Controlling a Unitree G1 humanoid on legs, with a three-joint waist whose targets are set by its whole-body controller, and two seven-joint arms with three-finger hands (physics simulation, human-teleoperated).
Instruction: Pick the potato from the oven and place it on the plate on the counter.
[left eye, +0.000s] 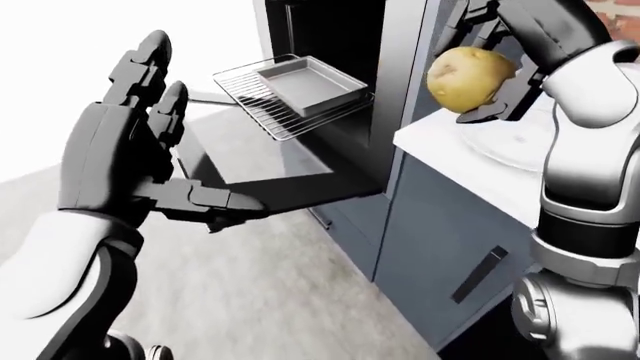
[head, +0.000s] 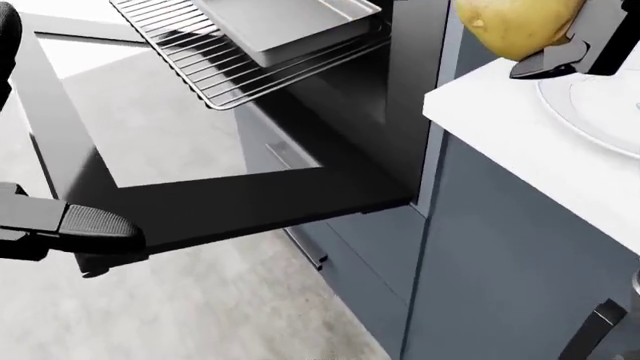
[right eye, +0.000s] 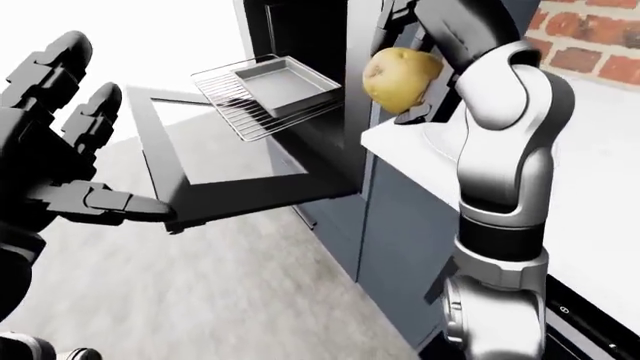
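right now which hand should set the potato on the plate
Right. The right hand already grips the potato at the counter's edge, beside the plate. The left hand is open and empty, far off by the oven door.

A white countertop (left eye: 470, 161) tops dark blue-grey cabinets at the right of the left-eye view. A pale plate (head: 600, 112) lies directly on it, close to its near edge. Left of it, a wire oven rack (left eye: 262, 105) juts out of the open oven and carries a shallow grey baking tray (left eye: 308, 82). Below, the oven door (head: 200, 199) hangs open over the light grey floor (left eye: 270, 292).
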